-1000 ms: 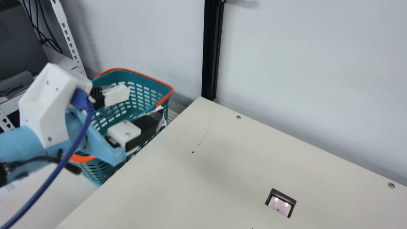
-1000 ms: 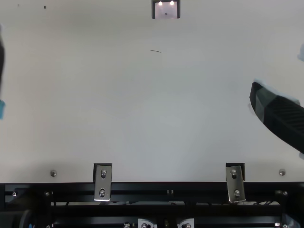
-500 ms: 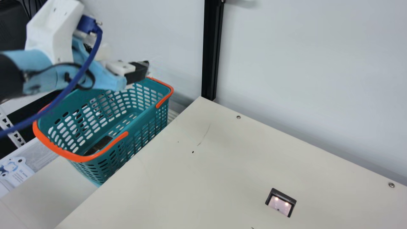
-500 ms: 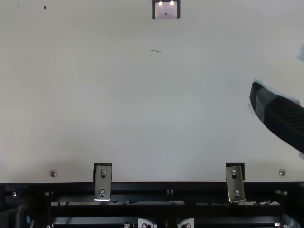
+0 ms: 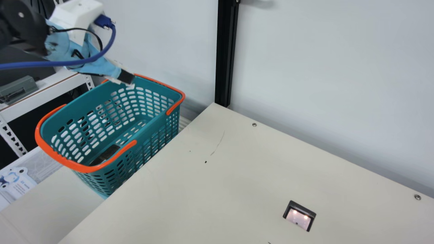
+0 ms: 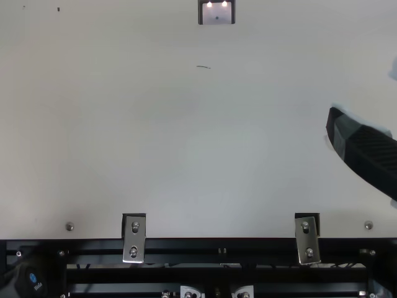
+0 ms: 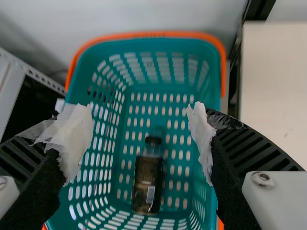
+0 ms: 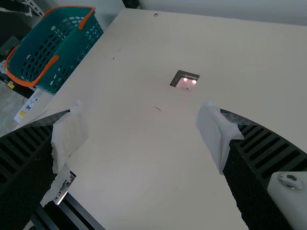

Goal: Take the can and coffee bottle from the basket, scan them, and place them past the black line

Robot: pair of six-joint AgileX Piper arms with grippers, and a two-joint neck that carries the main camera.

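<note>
Two left fingers (image 5: pixel 126 77) apart | angled down above basket (image 5: pixel 84 102) | two right fingers (image 6: pixel 372 149) apart | over table (image 6: pixel 186 155)

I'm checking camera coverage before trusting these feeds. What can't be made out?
- Left wrist view: print on the coffee bottle, too small.
- Main view: part of the bottle, behind the basket's orange handle.
- Main view: detail of the left hand, blurred.
- Top view: the scanner's far end and most of the right hand, cut off by edges.
</note>
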